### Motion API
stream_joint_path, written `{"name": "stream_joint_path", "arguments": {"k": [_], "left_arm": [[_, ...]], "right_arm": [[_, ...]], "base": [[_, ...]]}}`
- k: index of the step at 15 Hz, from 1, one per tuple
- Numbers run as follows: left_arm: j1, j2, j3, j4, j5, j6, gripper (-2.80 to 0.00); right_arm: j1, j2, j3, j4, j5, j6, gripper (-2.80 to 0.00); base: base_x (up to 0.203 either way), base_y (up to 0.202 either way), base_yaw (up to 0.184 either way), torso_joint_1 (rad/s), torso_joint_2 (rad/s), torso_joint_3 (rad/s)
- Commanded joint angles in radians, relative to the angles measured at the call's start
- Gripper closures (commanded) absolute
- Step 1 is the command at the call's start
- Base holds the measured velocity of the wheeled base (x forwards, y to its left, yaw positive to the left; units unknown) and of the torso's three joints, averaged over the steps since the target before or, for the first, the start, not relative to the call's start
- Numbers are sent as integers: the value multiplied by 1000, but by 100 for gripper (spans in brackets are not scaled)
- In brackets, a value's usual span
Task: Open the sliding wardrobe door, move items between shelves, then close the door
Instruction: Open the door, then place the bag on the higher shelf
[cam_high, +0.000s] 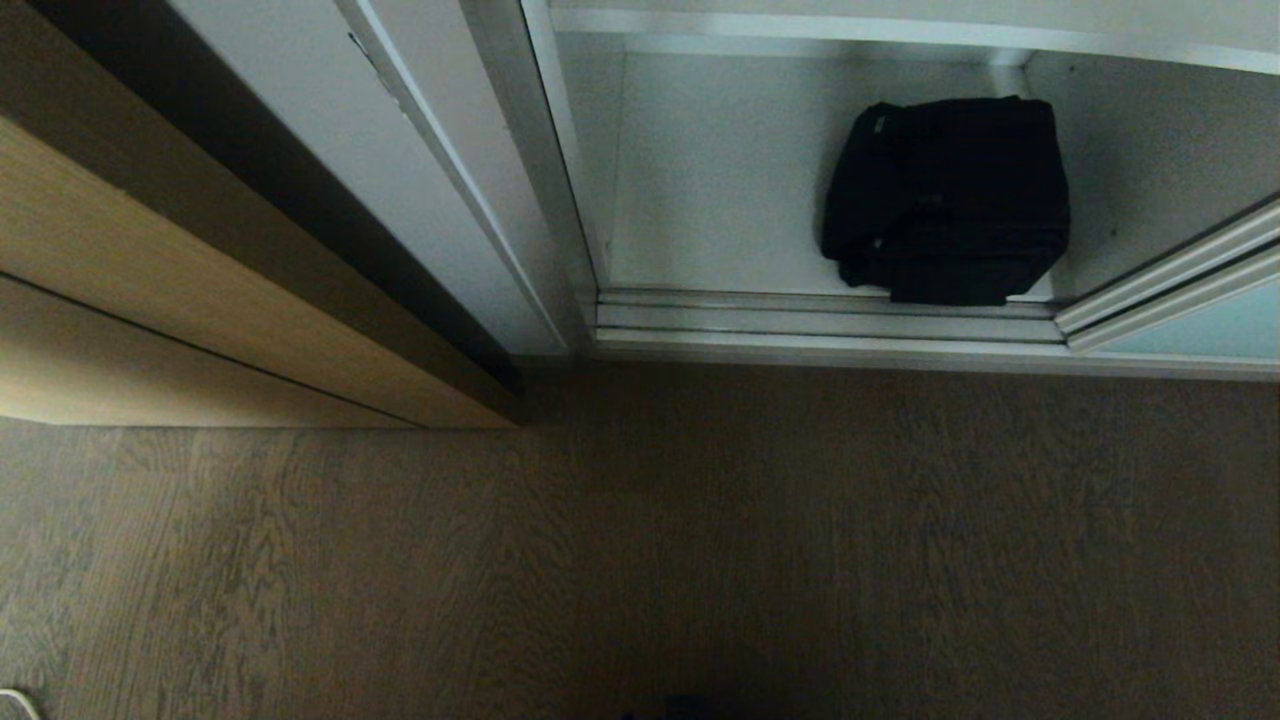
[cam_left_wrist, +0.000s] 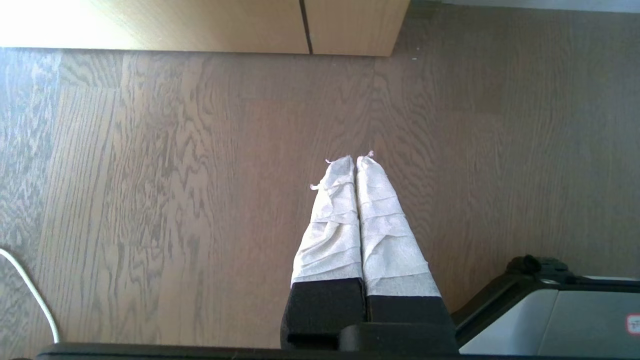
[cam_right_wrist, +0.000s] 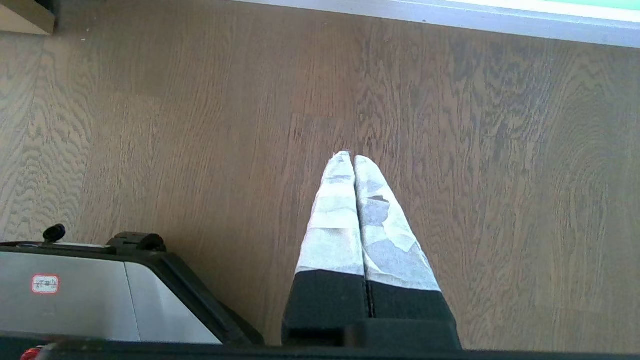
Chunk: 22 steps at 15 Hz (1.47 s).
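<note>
Sitting upper right of the head view, black bag (cam_high: 947, 198) on the bottom shelf (cam_high: 720, 200); both end effectors (cam_left_wrist: 356, 159) (cam_right_wrist: 352, 156) pressed together over the floor (cam_high: 700, 550). Approach low, spread wide.

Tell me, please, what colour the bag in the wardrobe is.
The bag is plain black; the head view shows it best.

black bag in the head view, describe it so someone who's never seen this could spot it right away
Find the white wardrobe behind the brown wood floor, its opening bare on the left. On its lowest board, just behind the silver floor track, sits the black bag. It is the only dark, soft, lumpy thing against pale flat panels.
</note>
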Motion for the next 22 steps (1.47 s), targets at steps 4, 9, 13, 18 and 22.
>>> {"name": "stream_joint_path", "arguments": {"k": [4, 9, 13, 18, 22], "left_arm": [[0, 3, 0, -1, -1, 0, 0], [2, 3, -2, 1, 5, 8, 0], [2, 3, 0, -1, 2, 3, 0], [2, 3, 0, -2, 4, 0, 0], [1, 3, 0, -2, 4, 0, 0]], "right_arm": [[0, 0, 0, -1, -1, 6, 0], [1, 1, 0, -1, -1, 9, 0], [1, 1, 0, -1, -1, 9, 0], [1, 0, 0, -1, -1, 9, 0], [1, 1, 0, -1, -1, 9, 0]], "base": [[0, 0, 0, 0, 0, 0], [0, 0, 0, 0, 0, 0], [0, 0, 0, 0, 0, 0], [0, 0, 0, 0, 0, 0], [175, 0, 0, 3, 6, 4]]}}
